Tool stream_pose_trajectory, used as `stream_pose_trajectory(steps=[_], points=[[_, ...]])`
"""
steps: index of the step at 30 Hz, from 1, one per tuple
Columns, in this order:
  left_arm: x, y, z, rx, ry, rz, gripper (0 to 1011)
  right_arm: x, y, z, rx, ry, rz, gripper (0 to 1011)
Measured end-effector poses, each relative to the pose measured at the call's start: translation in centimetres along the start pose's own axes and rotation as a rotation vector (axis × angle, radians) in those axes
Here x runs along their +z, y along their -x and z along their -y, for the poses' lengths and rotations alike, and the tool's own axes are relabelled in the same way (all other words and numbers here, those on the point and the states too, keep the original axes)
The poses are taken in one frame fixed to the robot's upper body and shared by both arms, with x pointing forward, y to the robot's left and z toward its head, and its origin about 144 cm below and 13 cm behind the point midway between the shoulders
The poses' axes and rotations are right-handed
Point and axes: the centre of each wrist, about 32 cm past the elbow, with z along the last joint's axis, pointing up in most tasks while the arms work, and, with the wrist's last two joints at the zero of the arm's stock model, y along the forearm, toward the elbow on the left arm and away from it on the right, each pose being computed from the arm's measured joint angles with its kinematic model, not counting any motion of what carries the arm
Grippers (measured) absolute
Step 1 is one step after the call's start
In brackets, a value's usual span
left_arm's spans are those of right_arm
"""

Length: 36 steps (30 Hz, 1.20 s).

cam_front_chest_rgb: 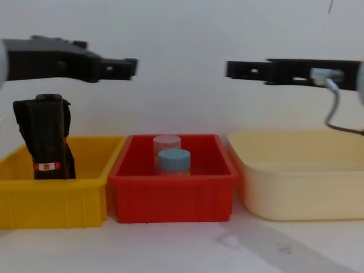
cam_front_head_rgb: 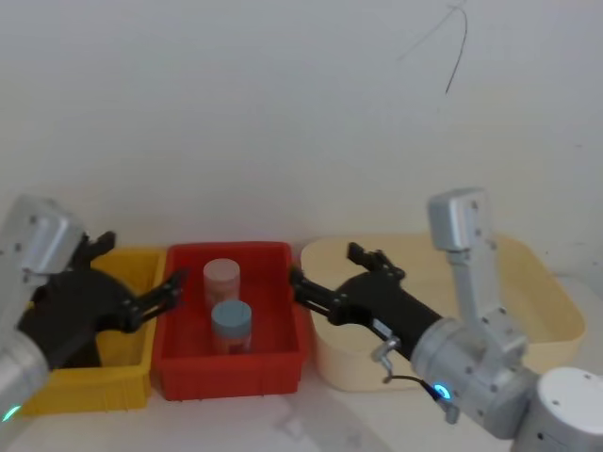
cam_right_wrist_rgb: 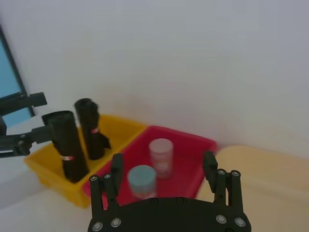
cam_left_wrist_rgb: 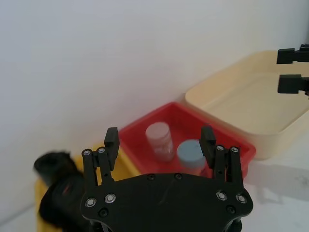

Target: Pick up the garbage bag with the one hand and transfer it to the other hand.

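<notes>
- What is the garbage bag (cam_right_wrist_rgb: 66, 140) like?
- It is a black roll, long and round like a tube. The plastic looks crinkly at the top. A thin red and white band goes around it low down.
- Where is it?
- It stands in the yellow bin (cam_front_chest_rgb: 57, 199), leaning a bit. A second black roll (cam_right_wrist_rgb: 91, 128) stands right beside it, nearer the wall, with a small red mark on its side.
- What else is around?
- A red bin (cam_front_chest_rgb: 170, 199) sits just beside the yellow one. Both are smooth, hard plastic with straight walls. In the red bin stand two round jars: a jar with a blue lid (cam_front_chest_rgb: 173, 161) in front and a jar with a pale pink lid (cam_front_chest_rgb: 166, 142) behind it. Next comes a big cream tub (cam_front_chest_rgb: 296, 193) with round corners. All sit on a white desk (cam_front_chest_rgb: 182, 250) by a white wall.
- And the tools?
- The left tool (cam_left_wrist_rgb: 160, 137) is black with long thin fingers, spread wide, holding nothing. It hangs in the air over the yellow bin, above the bag and apart from it. The right tool (cam_right_wrist_rgb: 163, 162) looks the same, also wide, up where the red bin meets the cream tub.
</notes>
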Motion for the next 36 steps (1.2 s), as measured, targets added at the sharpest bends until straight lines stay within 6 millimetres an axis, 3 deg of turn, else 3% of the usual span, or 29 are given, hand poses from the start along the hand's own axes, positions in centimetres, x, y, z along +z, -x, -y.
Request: stream_pose_trajectory(steps=[14,24,36], points=[[-2.6,-1.9,-5.5,0.087,-0.041,-0.152,1001,0.9,1.8,-4.7,0.063,0.076,-0.018,1001],[-3.6,-3.1,-6.8,0.11,-0.038,-0.191,1001,1.2,2.4,-6.6,0.074,0.109,-0.018,1001],[-4.3,-4.3,-6.8,0.121,-0.019,-0.215,1001,1.4,2.7,-7.6,0.09,0.135,-0.021,1001]])
